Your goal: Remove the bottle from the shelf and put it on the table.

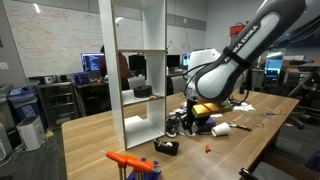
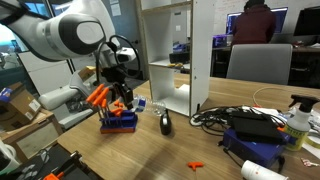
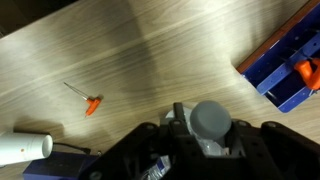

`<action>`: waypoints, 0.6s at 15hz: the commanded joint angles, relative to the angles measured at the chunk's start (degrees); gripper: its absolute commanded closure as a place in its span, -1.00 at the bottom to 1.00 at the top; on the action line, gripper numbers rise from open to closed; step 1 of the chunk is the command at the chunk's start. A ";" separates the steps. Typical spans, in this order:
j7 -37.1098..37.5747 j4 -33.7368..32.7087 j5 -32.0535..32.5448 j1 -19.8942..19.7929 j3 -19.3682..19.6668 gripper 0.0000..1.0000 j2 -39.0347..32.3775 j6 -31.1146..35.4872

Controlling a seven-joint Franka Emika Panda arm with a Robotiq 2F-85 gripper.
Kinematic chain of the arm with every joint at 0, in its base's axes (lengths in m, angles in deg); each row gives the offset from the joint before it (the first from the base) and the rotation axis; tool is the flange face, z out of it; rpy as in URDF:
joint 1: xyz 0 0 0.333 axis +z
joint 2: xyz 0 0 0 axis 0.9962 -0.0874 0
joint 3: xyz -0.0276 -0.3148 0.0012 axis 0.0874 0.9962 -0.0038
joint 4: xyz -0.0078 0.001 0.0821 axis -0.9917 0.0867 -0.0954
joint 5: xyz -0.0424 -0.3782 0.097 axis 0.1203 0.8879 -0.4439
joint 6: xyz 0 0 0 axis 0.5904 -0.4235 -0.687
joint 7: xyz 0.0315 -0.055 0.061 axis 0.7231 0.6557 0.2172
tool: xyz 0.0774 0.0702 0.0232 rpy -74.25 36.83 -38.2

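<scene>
In the wrist view my gripper (image 3: pixel 205 142) is shut on the bottle (image 3: pixel 210 118). Its grey cap and clear body show between the fingers, over the light-brown wooden table (image 3: pixel 150 50). In both exterior views the gripper (image 1: pixel 179 122) (image 2: pixel 121 90) hangs well above the table (image 1: pixel 95 140) (image 2: pixel 170 155), beside the tall white shelf (image 1: pixel 140 70) (image 2: pixel 170 50) and outside it. The bottle itself is hard to make out in the first exterior view.
A blue rack with orange tools (image 2: pixel 117 117) (image 3: pixel 285 70) (image 1: pixel 132 160) stands close to the gripper. A small orange piece (image 3: pixel 90 102) and a white cylinder (image 3: pixel 20 148) lie on the table. A dark mouse-like object (image 2: pixel 165 123), cables and a black box (image 2: pixel 250 122) lie by the shelf.
</scene>
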 commanded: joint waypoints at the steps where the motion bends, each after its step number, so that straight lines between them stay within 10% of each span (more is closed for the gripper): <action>1: -3.24 -1.01 -2.32 -1.00 1.52 0.86 -7.81 6.13; 9: -10.13 -2.46 -10.44 0.29 4.61 0.86 -17.49 10.51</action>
